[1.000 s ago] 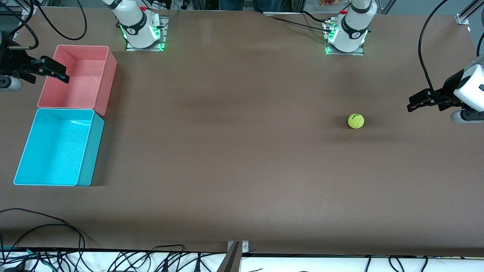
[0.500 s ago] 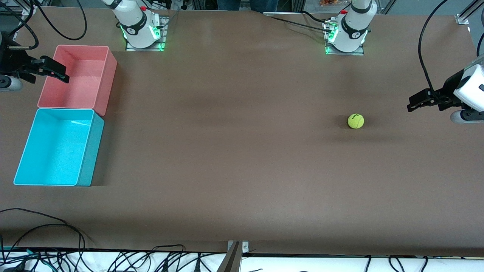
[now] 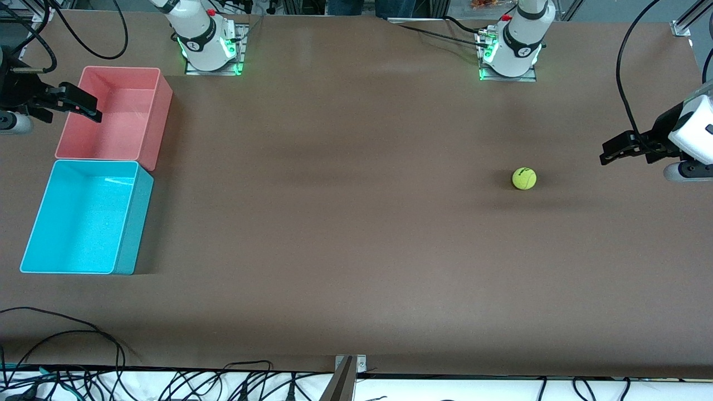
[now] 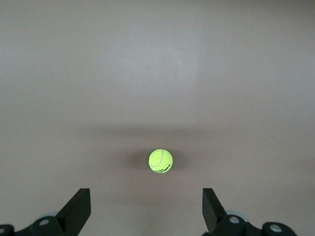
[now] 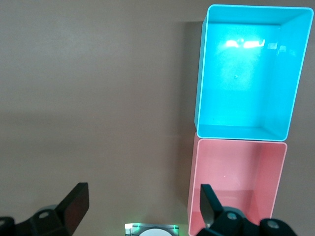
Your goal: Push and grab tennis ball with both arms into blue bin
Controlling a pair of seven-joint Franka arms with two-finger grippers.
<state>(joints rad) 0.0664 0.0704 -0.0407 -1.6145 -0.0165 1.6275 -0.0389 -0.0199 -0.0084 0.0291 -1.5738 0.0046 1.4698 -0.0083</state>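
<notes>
Front view, read across from the right arm's end of the frame: right gripper [image 3: 72,106] in the upper part, hanging over the outer rim of the pink bin [image 3: 120,67], jaws spread wide, nothing between them. Just below it in the frame, wall to wall with the pink one, the blue bin [image 3: 133,223], open side up and with nothing inside. Then a long run of bare brown table [image 3: 334,223] through the centre of the frame. Past the centre, at about mid-height, the tennis ball [image 3: 524,179], alone on the table and touched by nothing. At the frame's edge on the left arm's end, slightly higher than the ball, the left gripper [image 3: 613,150], over bare table, fingers parted and holding nothing.

Relation that matters: ball close to the left gripper and well apart from the right gripper and the bin, so probably a first shove from the left arm, sending the ball toward the right arm's end. Round, so no long axis to square up to; liable to roll off line if struck off centre.

Left wrist view: tennis ball [image 4: 160,161] sitting ahead of the left gripper [image 4: 146,206] and nearly centred in the gap between its spread fingers, an alignment hard to judge from the front camera. No bin in sight there.

Right wrist view: right gripper [image 5: 142,204] wide apart, blue bin [image 5: 201,73] and pink bin [image 5: 193,196] seen from straight above, both bare inside; no ball visible.
</notes>
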